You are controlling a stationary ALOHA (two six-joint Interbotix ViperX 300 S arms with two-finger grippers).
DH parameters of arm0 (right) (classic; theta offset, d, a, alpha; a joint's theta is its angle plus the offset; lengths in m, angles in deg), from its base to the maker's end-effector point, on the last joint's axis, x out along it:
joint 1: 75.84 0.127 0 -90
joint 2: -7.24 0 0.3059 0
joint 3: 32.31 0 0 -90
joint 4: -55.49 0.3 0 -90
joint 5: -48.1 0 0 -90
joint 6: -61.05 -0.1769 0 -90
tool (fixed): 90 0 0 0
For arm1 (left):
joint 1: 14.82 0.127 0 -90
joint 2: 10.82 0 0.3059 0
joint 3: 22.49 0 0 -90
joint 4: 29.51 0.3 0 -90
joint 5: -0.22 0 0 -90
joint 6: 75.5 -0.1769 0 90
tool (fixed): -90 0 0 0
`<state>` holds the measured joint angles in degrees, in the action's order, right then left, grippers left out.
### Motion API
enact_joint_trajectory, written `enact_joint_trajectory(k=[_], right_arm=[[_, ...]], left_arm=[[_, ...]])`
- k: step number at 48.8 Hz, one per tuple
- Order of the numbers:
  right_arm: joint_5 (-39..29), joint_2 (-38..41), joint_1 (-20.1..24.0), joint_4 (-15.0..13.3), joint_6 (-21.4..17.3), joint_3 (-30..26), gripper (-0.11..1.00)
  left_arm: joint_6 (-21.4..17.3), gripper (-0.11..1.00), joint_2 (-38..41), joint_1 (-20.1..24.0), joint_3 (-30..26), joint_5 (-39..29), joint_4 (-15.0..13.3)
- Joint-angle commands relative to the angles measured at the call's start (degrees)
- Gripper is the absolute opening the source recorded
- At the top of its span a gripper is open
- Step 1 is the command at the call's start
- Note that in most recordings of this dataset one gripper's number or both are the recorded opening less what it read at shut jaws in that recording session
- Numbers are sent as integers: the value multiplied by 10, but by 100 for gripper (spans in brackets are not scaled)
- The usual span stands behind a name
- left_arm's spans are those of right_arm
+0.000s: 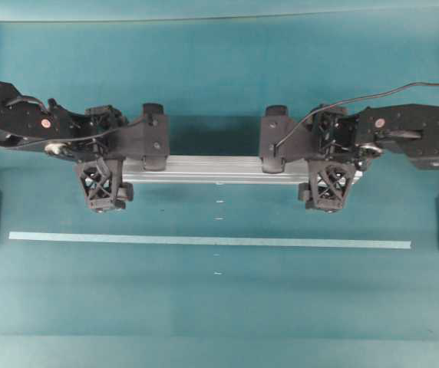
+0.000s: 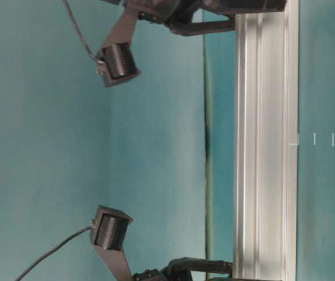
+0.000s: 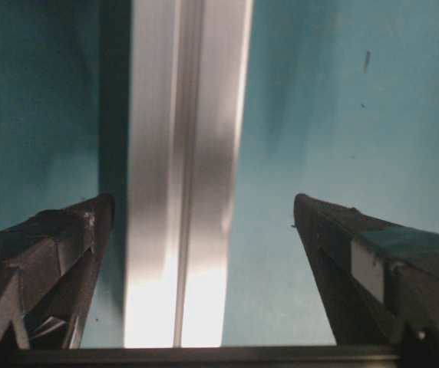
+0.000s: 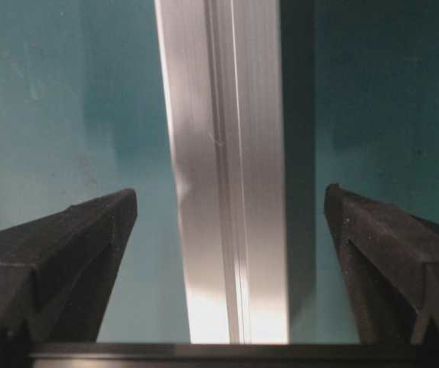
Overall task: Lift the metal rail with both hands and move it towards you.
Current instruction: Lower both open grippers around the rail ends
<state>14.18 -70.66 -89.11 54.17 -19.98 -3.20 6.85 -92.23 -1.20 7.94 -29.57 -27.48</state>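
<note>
The left gripper (image 1: 101, 178) stands over the rail's (image 1: 219, 169) left end, jaws wide apart, one finger on each side of it and clear of the metal. The rail lies flat across the teal table (image 1: 219, 314), far of a pale tape strip (image 1: 204, 241). Over its right end, the right gripper (image 1: 328, 178) straddles it likewise, jaws spread, not touching.

The teal table (image 1: 204, 322) carries the rail (image 1: 219, 169) lying lengthwise across its middle. A pale tape strip (image 1: 204, 241) lies parallel, nearer the front edge.
</note>
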Motion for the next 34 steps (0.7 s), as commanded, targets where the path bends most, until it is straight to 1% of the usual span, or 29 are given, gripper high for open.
enact_joint_trajectory(k=[1,7,15,19,34], right_arm=[[9,7,0,1,1,-1,100],[13,7,-4,1,1,2,100],[16,7,-16,1,3,7,100],[15,8,-19,1,6,9,100],[16,8,-19,4,10,22,100]], left_arm=[[-2,99,-3,9,1,12,2],[-4,99,-3,18,2,15,2],[-28,99,4,19,2,15,2],[-33,99,11,19,3,15,2],[-30,99,24,19,2,26,2]])
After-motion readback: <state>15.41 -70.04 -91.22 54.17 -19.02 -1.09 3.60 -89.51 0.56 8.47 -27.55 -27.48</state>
